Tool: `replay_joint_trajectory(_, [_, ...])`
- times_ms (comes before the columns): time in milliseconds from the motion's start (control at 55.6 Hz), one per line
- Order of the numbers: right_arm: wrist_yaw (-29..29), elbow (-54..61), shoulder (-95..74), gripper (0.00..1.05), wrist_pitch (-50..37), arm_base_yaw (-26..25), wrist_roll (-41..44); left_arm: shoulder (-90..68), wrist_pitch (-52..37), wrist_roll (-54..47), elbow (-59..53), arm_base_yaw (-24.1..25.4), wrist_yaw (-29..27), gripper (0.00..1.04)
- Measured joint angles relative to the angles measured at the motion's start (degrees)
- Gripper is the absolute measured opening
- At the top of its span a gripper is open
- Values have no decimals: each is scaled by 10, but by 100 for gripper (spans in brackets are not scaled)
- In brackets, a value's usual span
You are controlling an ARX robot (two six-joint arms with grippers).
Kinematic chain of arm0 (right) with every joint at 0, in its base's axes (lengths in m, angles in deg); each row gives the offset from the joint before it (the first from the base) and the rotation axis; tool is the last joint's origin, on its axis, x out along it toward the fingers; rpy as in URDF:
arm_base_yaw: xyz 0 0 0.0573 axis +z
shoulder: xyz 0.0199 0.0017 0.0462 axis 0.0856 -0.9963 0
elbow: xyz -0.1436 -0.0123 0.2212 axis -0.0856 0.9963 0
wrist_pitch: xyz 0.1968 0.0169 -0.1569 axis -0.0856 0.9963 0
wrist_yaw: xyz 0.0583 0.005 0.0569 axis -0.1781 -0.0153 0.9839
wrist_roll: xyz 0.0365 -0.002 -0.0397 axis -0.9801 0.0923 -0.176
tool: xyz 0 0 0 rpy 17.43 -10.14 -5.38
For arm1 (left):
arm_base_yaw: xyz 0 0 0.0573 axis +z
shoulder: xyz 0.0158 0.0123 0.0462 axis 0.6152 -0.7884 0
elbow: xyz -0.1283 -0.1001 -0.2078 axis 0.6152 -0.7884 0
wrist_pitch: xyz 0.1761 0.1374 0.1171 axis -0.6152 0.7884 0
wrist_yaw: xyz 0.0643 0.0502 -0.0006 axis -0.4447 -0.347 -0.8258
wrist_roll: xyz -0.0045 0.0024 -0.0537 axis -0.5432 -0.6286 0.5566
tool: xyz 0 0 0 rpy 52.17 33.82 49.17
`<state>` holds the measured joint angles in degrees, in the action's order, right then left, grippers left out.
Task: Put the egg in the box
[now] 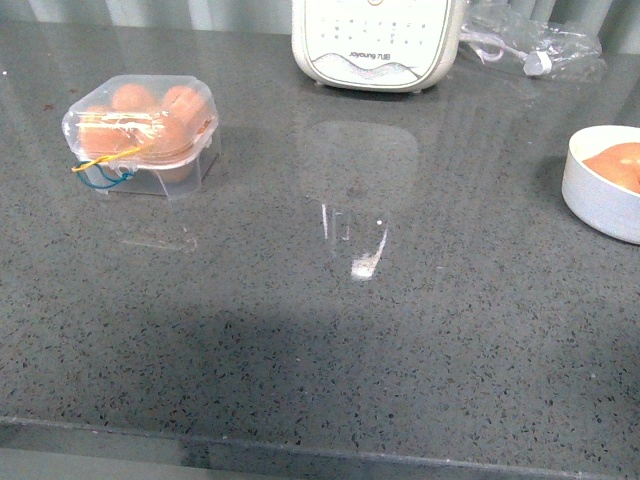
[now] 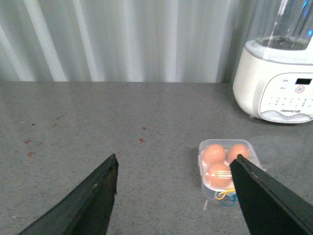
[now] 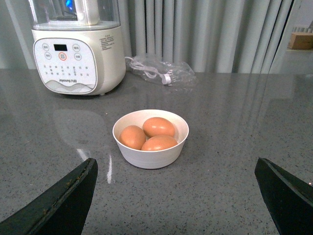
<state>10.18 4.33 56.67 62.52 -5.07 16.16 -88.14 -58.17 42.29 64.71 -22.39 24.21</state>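
Note:
The box is a small clear carton at the far left of the counter. Its clear lid lies over brown eggs, and yellow and blue loops hang at its front. In the left wrist view the box shows three eggs. One finger of my open left gripper covers its near corner. My left gripper hangs above the counter, short of the box. Three brown eggs lie in a white bowl. My open, empty right gripper hovers short of the bowl. Neither gripper shows in the front view.
A white appliance with a clear jug stands at the back middle; it also shows in the right wrist view. A clear plastic bag lies at the back right. The bowl sits at the right edge. The counter's front edge is near.

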Motion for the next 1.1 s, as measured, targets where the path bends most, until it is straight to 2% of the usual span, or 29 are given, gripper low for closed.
replay_joint_trajectory(126, [0,0,0,97,0,0,0,40,-21,23,-63,-33,-31,42])
replay_joint_trajectory(288, [0,0,0,97,0,0,0,89,-34,31,-132,-73,-70,5])
replay_joint_trajectory(378, [0,0,0,97,0,0,0,115,-36,35,-159,-91,-88,4])
replay_joint_trajectory(432, [0,0,0,97,0,0,0,131,-36,35,-174,-130,-140,4])
replay_joint_trajectory(522, [0,0,0,97,0,0,0,153,-35,35,-193,-154,-147,4])
replay_joint_trajectory(1097, [0,0,0,97,0,0,0,240,2,36,-242,-156,-149,4])
